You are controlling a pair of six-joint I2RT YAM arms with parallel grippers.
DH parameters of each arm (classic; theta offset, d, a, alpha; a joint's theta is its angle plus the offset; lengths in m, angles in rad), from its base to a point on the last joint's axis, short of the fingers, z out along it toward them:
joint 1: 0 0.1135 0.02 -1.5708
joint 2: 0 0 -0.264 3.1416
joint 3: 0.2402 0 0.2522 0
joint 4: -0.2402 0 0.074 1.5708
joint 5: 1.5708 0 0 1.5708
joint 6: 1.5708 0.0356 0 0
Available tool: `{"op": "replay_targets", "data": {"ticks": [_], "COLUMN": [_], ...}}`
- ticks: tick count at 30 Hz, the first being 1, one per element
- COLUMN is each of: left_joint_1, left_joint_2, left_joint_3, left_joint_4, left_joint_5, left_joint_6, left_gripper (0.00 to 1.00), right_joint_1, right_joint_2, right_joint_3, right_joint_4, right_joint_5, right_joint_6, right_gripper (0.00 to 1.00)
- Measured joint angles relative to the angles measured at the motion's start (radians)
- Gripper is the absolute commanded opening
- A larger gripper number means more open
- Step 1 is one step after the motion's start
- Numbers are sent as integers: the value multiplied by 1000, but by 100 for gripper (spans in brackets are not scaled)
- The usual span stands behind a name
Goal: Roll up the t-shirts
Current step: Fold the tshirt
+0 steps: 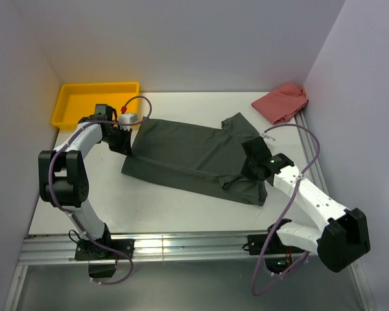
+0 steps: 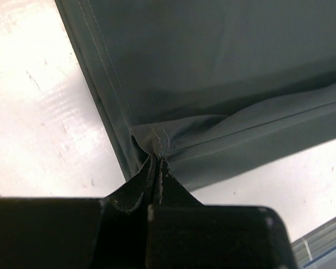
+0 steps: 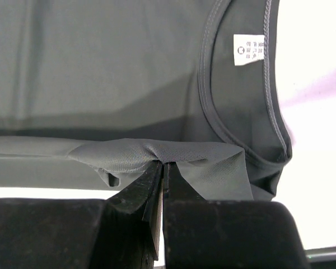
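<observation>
The dark charcoal-grey cotton t-shirt is spread across the middle of the white table, with seemingly 1 lengthwise fold made and rolling not begun. Its hem corner is pinched by the left gripper, its collar-side fold by the right gripper.

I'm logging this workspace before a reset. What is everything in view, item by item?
t-shirt: one, dark grey, spread mid-table, a fold along its near edge
label: one, white, inside the t-shirt's neck
tray: one, yellow, far left corner of the table
cloth: one, pinkish red, crumpled at the far right corner
table: one, white, under everything
left gripper: one, black, shut on the t-shirt's hem corner
right gripper: one, black, shut on the t-shirt's fold beside the collar
</observation>
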Motion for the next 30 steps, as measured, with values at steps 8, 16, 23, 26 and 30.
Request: {"op": "replay_targets", "data": {"ticks": [8,16,23,26,30], "left_joint_1": [-3,-8,-12,-13,-13], "left_joint_2": [100,157,168,168,167], "left_joint_3": [65,85,85,85,85], "left_joint_4": [36,79,108,124,136], "left_joint_5": [0,-13,-35,-39,-46], "left_joint_6": [-41,-65,-80,-89,-89], "left_gripper": [0,0,28,41,50], "right_joint_1": [-74,-117,-133,-135,-135], "right_joint_2": [139,271,327,329,307], "right_joint_3": [40,93,93,93,95], "right_joint_4": [65,117,136,136,135], "right_joint_5": [-33,-41,-34,-28,-30], "right_joint_6": [-40,-71,-81,-84,-82], "right_gripper": [0,1,46,56,52]}}
